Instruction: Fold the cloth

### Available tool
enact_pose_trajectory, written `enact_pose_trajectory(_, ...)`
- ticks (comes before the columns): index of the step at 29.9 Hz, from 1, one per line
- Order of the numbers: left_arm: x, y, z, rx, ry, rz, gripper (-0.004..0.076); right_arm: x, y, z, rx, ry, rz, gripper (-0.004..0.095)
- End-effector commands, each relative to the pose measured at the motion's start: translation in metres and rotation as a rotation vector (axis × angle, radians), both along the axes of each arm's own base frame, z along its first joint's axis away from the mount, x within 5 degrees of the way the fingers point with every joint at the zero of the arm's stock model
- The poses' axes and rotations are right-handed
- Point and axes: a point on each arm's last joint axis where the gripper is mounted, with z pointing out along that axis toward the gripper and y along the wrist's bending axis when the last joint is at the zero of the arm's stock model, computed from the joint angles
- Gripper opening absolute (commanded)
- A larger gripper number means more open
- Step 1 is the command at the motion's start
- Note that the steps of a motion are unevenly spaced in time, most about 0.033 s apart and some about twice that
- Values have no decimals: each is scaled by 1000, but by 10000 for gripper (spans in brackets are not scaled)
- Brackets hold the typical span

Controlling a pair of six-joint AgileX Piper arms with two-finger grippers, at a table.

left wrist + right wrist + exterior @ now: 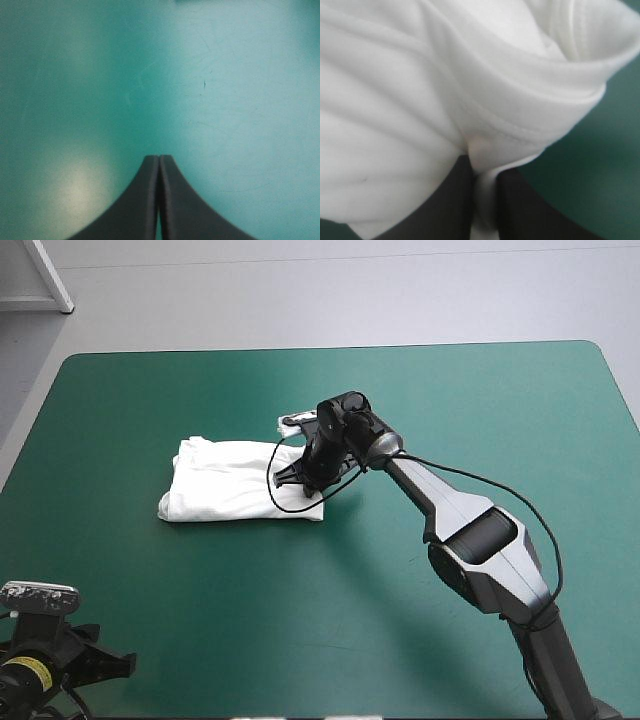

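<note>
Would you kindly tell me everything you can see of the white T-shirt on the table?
The white fabric T-shirt lies as a roughly rectangular folded bundle near the middle of the teal-green table cover, soft and lightly creased. The right wrist view shows stacked layers with stitched hems. The right arm's black pincer is shut on a fold at the bundle's right edge.

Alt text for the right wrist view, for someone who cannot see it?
The right claw is shut on the T-shirt, a hemmed fold of white fabric pinched between its black fingers. The teal-green cover shows beside the cloth.
</note>
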Motion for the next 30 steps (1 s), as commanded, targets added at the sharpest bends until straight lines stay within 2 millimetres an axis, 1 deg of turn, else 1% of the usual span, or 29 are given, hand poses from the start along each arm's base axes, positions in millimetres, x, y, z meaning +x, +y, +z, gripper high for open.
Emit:
enact_pose_trajectory(1, 1, 1, 6, -2, -14, 12, -10, -10, -10, 47, 28, -75, 31, -7)
enact_pose_trajectory(2, 1, 1, 6, -2, -14, 12, -10, -10, -11, 50, 17, -88, 33, -14)
enact_pose_trajectory(3, 1, 1, 6, -2, -14, 12, -10, -10, -15, 58, 9, -112, 30, -18)
enact_pose_trajectory(5, 1, 1, 6, -2, -14, 12, -10, -11, -23, 73, -20, -172, 23, -18)
enact_pose_trajectory(6, 1, 1, 6, -2, -14, 12, -10, -11, -31, 85, -40, -218, 12, -18)
enact_pose_trajectory(7, 1, 1, 6, -2, -14, 12, -10, -11, -36, 92, -53, -246, 7, -18)
enact_pose_trajectory(9, 1, 1, 6, -2, -14, 12, -10, -11, -53, 112, -44, -286, 1, -18)
enact_pose_trajectory(10, 1, 1, 6, -2, -14, 12, -10, -11, -59, 118, -44, -301, 2, -18)
enact_pose_trajectory(11, 1, 1, 6, -2, -14, 12, -10, -11, -70, 126, -30, -305, -10, -18)
enact_pose_trajectory(12, 1, 1, 6, -2, -14, 12, -10, -10, -84, 132, -25, -304, -37, -18)
enact_pose_trajectory(13, 1, 1, 6, -2, -14, 12, -10, -10, -96, 134, -30, -301, -55, -18)
enact_pose_trajectory(14, 1, 1, 6, -2, -14, 12, -10, -9, -107, 133, -44, -287, -71, -18)
enact_pose_trajectory(15, 1, 1, 6, -2, -14, 12, -10, -9, -126, 134, -56, -277, -105, -18)
enact_pose_trajectory(17, 1, 1, 6, -2, -14, 12, -10, -11, -156, 126, -98, -237, -145, -18)
enact_pose_trajectory(21, 1, 1, 6, -2, -14, 12, -10, -18, -226, 118, -137, -201, -281, -18)
enact_pose_trajectory(23, 1, 1, 6, -2, -14, 12, -10, -23, -255, 117, -145, -206, -344, -18)
enact_pose_trajectory(27, 1, 1, 6, -2, -14, 12, -10, -33, -307, 108, -175, -174, -454, -18)
enact_pose_trajectory(29, 1, 1, 6, -2, -14, 12, -10, -36, -327, 102, -187, -142, -491, -18)
enact_pose_trajectory(30, 1, 1, 6, -2, -14, 12, -10, -37, -333, 98, -181, -128, -501, -18)
